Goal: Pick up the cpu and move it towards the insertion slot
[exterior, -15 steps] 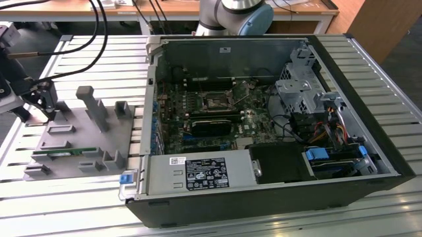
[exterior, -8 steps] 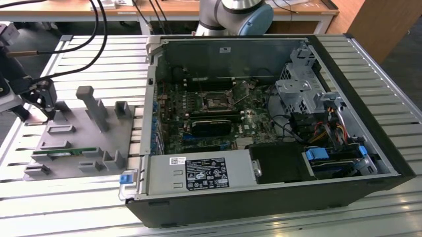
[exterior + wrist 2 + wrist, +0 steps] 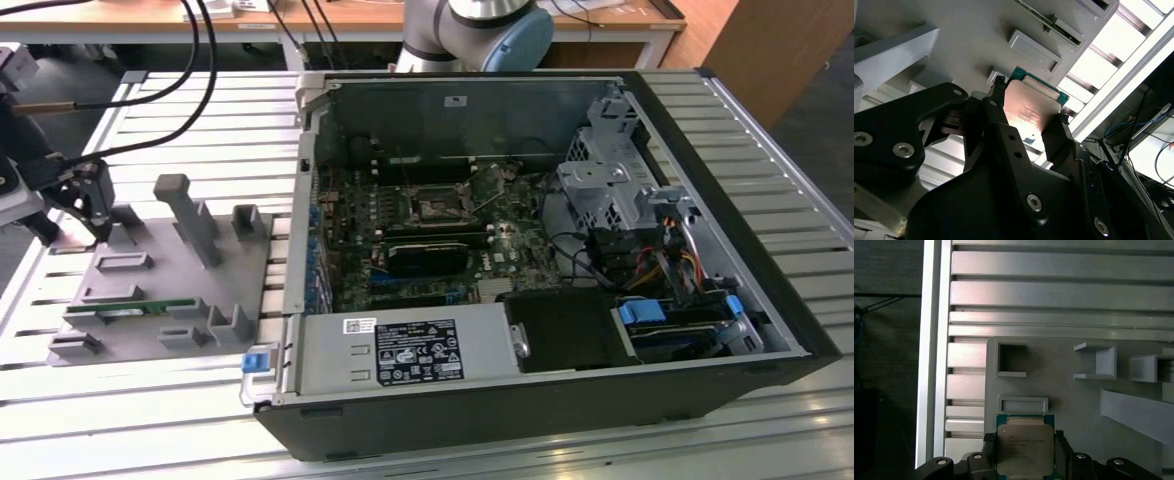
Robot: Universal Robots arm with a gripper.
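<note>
The cpu [image 3: 1025,450] [image 3: 1031,112] is a small square chip with a silvery top and a green rim. In both wrist views my gripper [image 3: 1025,454] [image 3: 1030,107] is shut on it, one black finger [image 3: 989,450] on each side. The chip sits just over the grey tray [image 3: 1069,405], close to a small rectangular recess [image 3: 1023,404]. In the exterior view my gripper [image 3: 94,225] hangs over the tray's [image 3: 160,290] far corner at the exterior view's left. The insertion slot [image 3: 437,208] is a dark square socket on the motherboard inside the open computer case, well off to the exterior view's right of the gripper.
The tray carries upright grey posts [image 3: 180,215] and a thin green memory stick [image 3: 127,310]. The open black computer case [image 3: 561,400] has tall walls, a drive cage [image 3: 607,185] and loose cables. Black cables [image 3: 174,90] hang above the slatted aluminium table [image 3: 134,420].
</note>
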